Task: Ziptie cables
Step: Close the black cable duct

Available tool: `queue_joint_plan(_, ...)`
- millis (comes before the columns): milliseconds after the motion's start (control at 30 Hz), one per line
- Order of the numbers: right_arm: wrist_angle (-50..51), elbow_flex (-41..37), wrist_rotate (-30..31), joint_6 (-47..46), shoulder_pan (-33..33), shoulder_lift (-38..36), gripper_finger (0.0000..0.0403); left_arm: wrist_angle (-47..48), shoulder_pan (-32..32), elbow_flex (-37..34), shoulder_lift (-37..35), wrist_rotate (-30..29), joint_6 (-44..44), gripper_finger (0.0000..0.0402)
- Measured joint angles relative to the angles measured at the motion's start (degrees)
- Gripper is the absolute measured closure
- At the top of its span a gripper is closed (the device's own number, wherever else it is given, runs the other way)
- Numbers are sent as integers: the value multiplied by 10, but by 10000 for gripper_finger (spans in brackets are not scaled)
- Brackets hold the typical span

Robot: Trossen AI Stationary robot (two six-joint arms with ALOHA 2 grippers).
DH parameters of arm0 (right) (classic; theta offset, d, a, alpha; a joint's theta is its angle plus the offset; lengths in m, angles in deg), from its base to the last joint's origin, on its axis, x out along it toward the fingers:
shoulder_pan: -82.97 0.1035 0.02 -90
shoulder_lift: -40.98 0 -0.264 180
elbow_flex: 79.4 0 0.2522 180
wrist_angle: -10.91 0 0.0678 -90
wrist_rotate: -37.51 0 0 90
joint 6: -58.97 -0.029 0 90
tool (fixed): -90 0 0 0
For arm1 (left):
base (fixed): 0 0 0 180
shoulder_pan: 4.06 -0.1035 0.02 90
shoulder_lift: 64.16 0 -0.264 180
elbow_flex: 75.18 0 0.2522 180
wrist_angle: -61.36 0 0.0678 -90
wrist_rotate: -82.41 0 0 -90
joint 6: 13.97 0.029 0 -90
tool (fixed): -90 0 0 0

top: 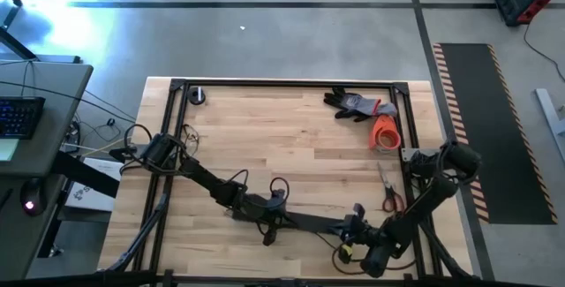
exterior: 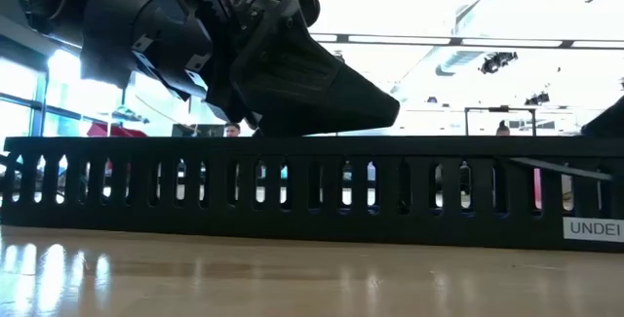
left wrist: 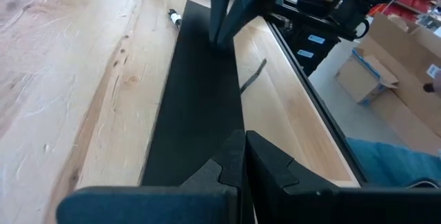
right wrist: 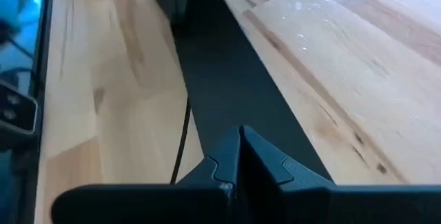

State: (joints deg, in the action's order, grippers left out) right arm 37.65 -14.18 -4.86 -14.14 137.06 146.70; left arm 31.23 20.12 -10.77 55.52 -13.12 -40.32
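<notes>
Left gripper, fingers pressed together and empty, rests on the black channel at six o'clock on the table. Ziptie: thin dark strip on wood just beside the channel. Right gripper, also closed tight, sits on the channel's five-o'clock end; gloves, orange roll, scissors toward two o'clock.

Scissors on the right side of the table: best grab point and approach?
Grip the scissors across the blades, just beyond the red handles, coming straight down from above. They lie flat on the table, blades pointing toward the far edge, with bare wood on both sides, so fingers can probably straddle that narrow part.
</notes>
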Motion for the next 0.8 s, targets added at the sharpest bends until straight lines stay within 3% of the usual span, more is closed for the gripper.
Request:
queue_joint_plan(367,118,25,45,73,12,-100,403,-13,0,-1,2,-7,-5,401)
queue_joint_plan(500,129,15,44,29,19,-93,403,-13,-1,-1,2,-6,-6,401)
queue_joint_plan(600,116,-10,0,-22,20,-60,403,-17,-1,-2,2,-6,-6,401)
queue_joint_plan(800,109,-30,19,-93,32,-31,403,19,-10,-5,-36,6,12,401)
